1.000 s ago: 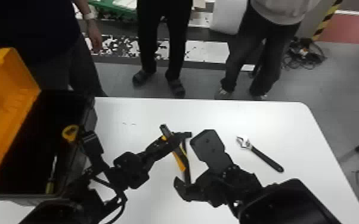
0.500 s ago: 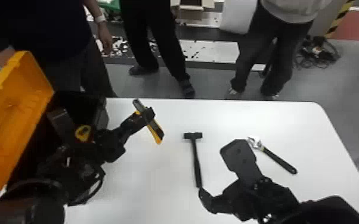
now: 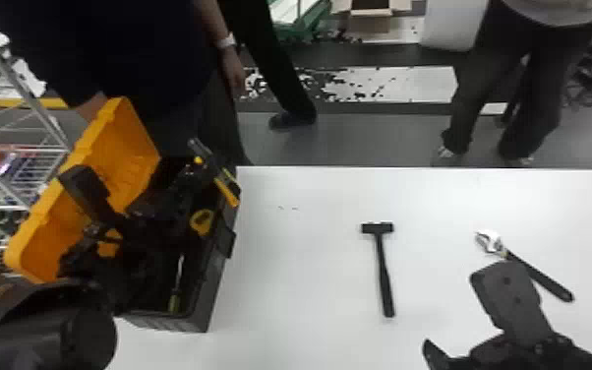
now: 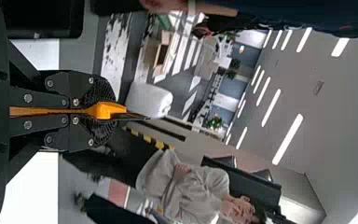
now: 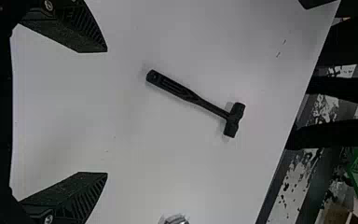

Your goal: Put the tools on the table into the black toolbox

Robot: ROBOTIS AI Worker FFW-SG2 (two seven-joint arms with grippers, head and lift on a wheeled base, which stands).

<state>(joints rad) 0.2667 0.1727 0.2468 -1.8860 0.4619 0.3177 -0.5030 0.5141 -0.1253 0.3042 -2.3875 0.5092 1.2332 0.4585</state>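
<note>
The left gripper (image 4: 106, 112), closed on a yellow tool (image 3: 226, 191) (probably a cutter), swings from the table (image 3: 300, 275) to the toolbox (image 3: 217, 283) at frame left, so release should follow; the right gripper (image 5: 107, 112) gapes wide, with hammer (image 3: 384, 275) and wrench (image 3: 541, 277) lying right of centre.

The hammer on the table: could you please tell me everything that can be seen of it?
The hammer is black all over, with a short, blunt, double-ended head and a straight handle, slim at the neck and wider at the grooved grip, which looks like rubber or plastic. It lies flat on the white table, head toward the far edge, between the black toolbox and the adjustable wrench. Only the table touches it; the right pincer is open, clear of it.
</note>
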